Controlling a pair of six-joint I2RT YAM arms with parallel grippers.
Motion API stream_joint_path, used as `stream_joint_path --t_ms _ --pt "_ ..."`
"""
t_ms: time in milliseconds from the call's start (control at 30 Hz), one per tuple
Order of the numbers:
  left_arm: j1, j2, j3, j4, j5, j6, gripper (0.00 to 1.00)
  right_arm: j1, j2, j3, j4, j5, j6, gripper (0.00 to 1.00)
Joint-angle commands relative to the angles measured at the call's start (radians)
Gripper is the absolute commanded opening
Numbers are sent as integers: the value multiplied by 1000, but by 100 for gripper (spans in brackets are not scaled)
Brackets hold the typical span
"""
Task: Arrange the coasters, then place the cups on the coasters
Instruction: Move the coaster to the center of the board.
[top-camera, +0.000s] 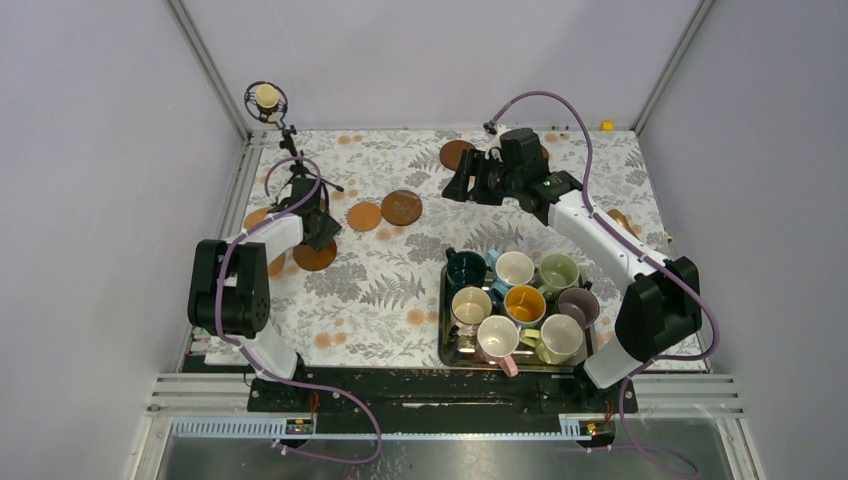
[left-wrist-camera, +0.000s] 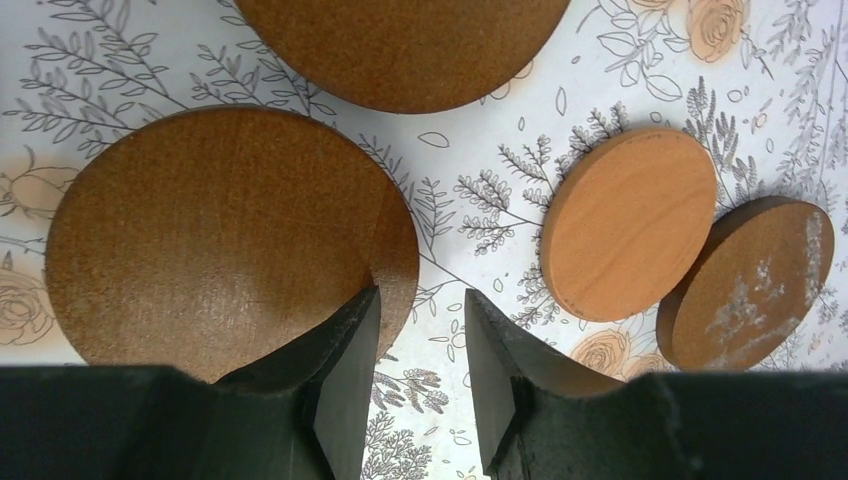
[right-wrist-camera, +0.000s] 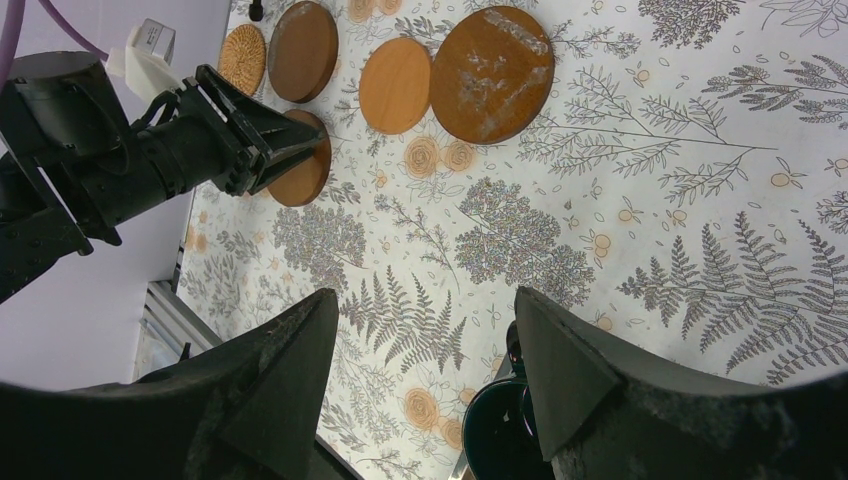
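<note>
Far left of the top view: a pale orange woven-looking round coaster (top-camera: 255, 216), partly hidden behind the left arm.

Left hand (top-camera: 320, 236) is at mid-left, low over a brown round wooden coaster (top-camera: 314, 257) that lies flat on the floral-print bench (top-camera: 380, 290). In the left wrist view the jaws are narrow, with a slit of bench print between the tips and nothing clamped. One finger (left-wrist-camera: 345, 370) overlaps that coaster's right edge; can't tell if it touches.

A dark brown round coaster (left-wrist-camera: 400, 45) sits at the top of the left wrist frame, apart from the first.

Right of the hand is a light orange round coaster (top-camera: 364, 216), and just beside it a dark brown round coaster with whitish scuffs (top-camera: 401, 207).

Upper centre: right hand (top-camera: 468, 180), jaws wide, bench print and the dark green mug's rim between them in its wrist view. A far dark brown disc coaster (top-camera: 452, 152) is partly behind it.

Lower right of centre: the ceramic mugs (top-camera: 524, 303) all stand packed in a rectangular steel tray (top-camera: 443, 335), none on a coaster. The dark green mug (top-camera: 465, 270) is at the tray's upper-left corner.
</note>
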Motion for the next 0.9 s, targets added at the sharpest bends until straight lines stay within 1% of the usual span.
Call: stream_joint_path --t_ms 0,133,233,367,500,567,667,867 --pt "7 -31 -20 116 97 28 38 -5 -44 24 1 -7 4 73" --pt "1 1 -12 228 202 2 39 -6 -46 26 0 -11 7 73" --pt "0 46 0 251 235 -25 39 -6 -49 24 1 -8 2 74" --pt "0 82 28 138 157 -39 37 -6 -56 17 1 -5 -3 74" --pt "2 31 8 73 34 -35 37 -6 -59 13 2 -1 -7 74" --pt "3 21 20 15 -24 -28 38 -6 -56 14 1 -3 -5 74" --pt "9 8 24 -22 -52 -26 38 -7 -52 18 1 -6 -3 74" --pt "11 -11 12 -18 -40 -27 38 -6 -45 20 0 -5 -1 74"
